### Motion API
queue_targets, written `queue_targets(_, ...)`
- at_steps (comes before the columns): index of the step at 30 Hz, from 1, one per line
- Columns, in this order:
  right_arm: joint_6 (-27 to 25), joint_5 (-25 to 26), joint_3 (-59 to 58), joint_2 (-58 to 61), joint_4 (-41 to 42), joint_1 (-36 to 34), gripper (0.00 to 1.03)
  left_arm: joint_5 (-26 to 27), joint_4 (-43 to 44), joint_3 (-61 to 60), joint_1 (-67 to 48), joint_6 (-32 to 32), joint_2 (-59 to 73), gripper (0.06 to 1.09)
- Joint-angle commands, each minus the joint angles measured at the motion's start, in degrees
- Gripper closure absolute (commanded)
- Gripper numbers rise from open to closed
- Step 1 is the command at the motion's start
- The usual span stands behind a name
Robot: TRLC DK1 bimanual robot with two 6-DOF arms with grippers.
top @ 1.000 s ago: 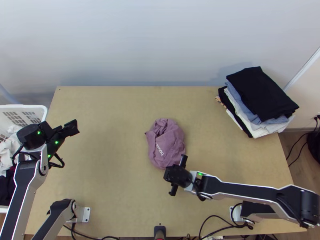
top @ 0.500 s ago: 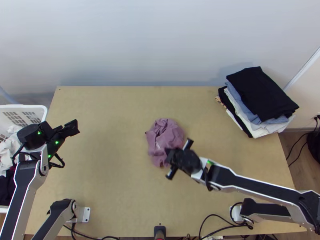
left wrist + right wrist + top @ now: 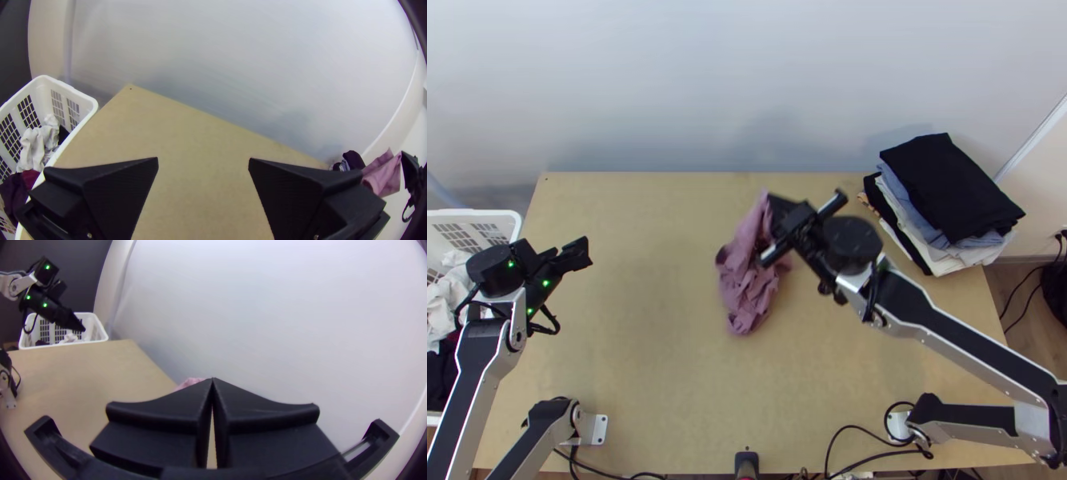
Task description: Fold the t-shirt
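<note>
- Grips the mauve t-shirt (image 3: 743, 284) in the right pincer (image 3: 774, 206) by one raised part, tips closed together at the point where the cloth is drawn up.
- Cannot tell whether a sleeve, the hem or some other part sits in that grip.
- Hangs, bunched and creased, from the right pincer's tips, trailing below them and toward the near side of the table (image 3: 651, 360), mostly to their left in the top view.
- Cannot tell whether the low end below the right pincer touches the tabletop.
- Shows as a bit of pink cloth just past the right pincer's meeting tips in the right wrist view.
- Holds the left pincer (image 3: 577, 253) wide open, gripping nothing, over the table's left part and well apart from the t-shirt.
- Has bare tabletop between the left pincer's spread fingers in the left wrist view.
- Has a stack of folded clothes (image 3: 951, 192) to the right of the right pincer, near the far right corner, black on top, blue and white beneath.
- Has a white basket (image 3: 483, 214) beside the left pincer, on its left, with white and dark clothes inside.
</note>
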Motion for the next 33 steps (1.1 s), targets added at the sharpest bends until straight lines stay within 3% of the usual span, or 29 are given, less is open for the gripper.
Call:
queue_targets(1,-1.04,0.51,4.91,1.56,2.45,-1.79,1.0,-0.95,-1.13,2.46,-1.13,-0.8,-0.34,0.1)
queue_targets(7,-1.04,0.68,10.45,2.97,6.05,-4.52,1.0,-0.77,-2.98,3.96,-3.24,-0.09,-1.05,0.1)
queue_targets(13,-0.95,0.94,11.77,2.71,8.16,-6.1,1.0,-0.33,-8.87,4.83,-13.7,2.89,-0.78,0.1)
queue_targets(19,-0.6,1.56,10.54,-1.07,7.37,-6.98,1.0,1.34,-9.04,8.53,-18.44,3.07,6.86,0.1)
queue_targets(33,-0.33,3.23,-2.91,-16.37,-0.28,-11.02,1.0,1.25,1.51,14.41,-30.04,3.16,27.08,0.1)
